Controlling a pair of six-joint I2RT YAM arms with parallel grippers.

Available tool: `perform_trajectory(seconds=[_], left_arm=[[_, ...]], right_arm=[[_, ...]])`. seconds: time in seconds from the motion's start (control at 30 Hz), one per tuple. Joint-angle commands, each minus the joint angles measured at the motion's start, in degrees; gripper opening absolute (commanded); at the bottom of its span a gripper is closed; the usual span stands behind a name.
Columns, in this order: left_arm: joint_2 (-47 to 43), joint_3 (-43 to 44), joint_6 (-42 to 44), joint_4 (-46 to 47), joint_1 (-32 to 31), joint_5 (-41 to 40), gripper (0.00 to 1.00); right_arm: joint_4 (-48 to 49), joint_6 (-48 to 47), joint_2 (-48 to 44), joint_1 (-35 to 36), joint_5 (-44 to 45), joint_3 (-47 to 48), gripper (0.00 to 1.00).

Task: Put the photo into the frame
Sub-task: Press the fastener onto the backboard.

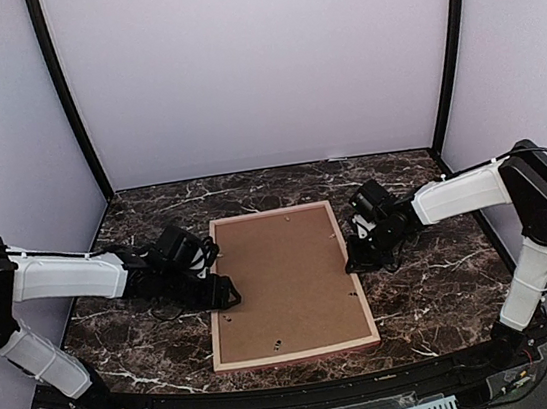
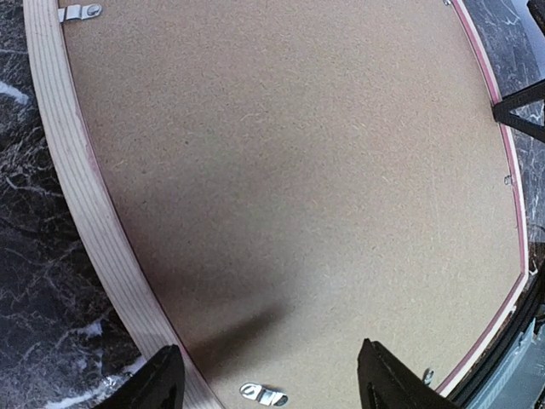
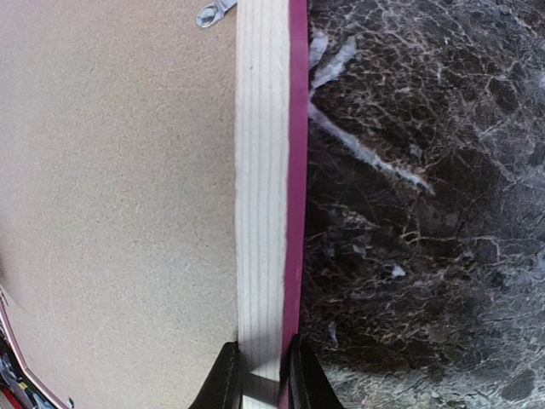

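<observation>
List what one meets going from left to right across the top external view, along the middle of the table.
White left arm → left rail of the thin rectangular wooden picture frame → brown rectangular backing board → the frame's right rail → white right arm.

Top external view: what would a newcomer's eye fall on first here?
The large pale-wood picture frame lies face down on the dark marble table, brown backing board upward. The right gripper pinches its right rail; the left gripper hangs open over the left edge.
</observation>
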Motion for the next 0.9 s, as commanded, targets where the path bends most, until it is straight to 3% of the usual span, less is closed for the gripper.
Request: perform_trajectory(seconds=[0.0, 0.43, 0.87], left_arm=[[1.83, -0.14, -1.69, -6.81, -1.73, -3.21, 0.71], [-10.4, -4.3, -3.32, -6.9, -3.21, -12.14, 0.74], [-0.44, -0.54, -2.41, -7.19, -3.37, -9.98, 0.76]], right_arm=[[1.86, 1.78, 2.37, -0.98, 1.41, -0.94, 0.05], [3.54, 1.88, 2.75, -0.98, 0.76, -2.37, 0.05], [3.88, 1.79, 2.92, -1.02, 0.21, -2.61, 0.05]])
